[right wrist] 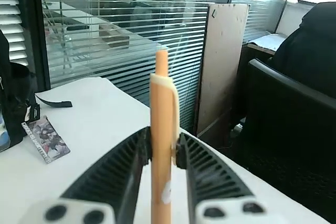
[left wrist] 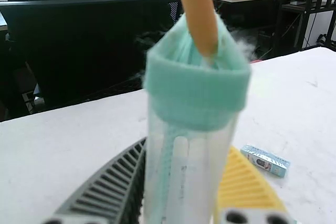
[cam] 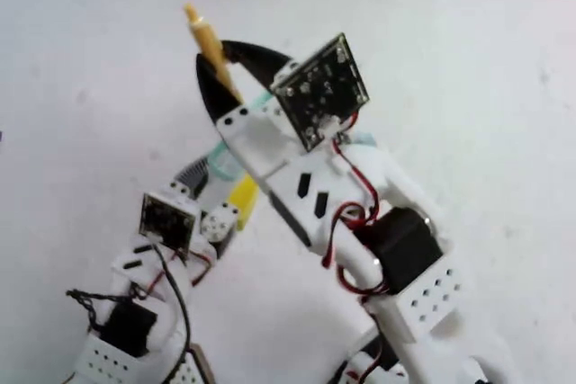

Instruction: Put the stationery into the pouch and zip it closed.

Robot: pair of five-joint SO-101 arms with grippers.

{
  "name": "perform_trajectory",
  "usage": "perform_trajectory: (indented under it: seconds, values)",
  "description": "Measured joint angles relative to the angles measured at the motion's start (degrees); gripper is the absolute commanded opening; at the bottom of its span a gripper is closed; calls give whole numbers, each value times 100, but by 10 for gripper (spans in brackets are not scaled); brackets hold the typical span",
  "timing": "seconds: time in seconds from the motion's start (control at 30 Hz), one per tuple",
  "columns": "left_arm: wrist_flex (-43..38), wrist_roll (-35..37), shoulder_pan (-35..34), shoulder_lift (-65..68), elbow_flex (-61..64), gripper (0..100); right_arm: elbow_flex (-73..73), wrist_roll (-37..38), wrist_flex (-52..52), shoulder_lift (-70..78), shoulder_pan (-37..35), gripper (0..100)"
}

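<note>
Pouch [left wrist: 194,129] stands mid-frame, squeezed tight by the left gripper [left wrist: 186,153], and the right gripper [right wrist: 164,142], pinching the pen [left wrist: 197,9] at the top, should slide it slowly straight down through its green mouth so nothing tips.

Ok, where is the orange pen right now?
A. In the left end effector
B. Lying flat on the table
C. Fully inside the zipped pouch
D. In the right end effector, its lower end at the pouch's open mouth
D: the right end effector is clamped on the pen, and the left wrist view shows the pen's end dipping into the open mouth of the pouch, which the left end effector holds upright.
</note>
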Motion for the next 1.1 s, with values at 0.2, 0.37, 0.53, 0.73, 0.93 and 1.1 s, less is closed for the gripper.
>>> perform_trajectory:
  seconds: [0.2,0.37,0.53,0.73,0.93,1.1]
  values:
    - [0,0,9,0,0,185,0,0,97,-9,114,16]
    - [0,0,-97,0,0,185,0,0,642,-9,519,17]
    - [0,0,-132,0,0,185,0,0,1222,-9,879,17]
    - [0,0,-132,9,0,185,0,0,1758,-9,747,17]
    - [0,0,-167,9,0,185,0,9,1829,-9,281,17]
    - [0,0,-176,9,0,185,0,-404,1829,114,18,17]
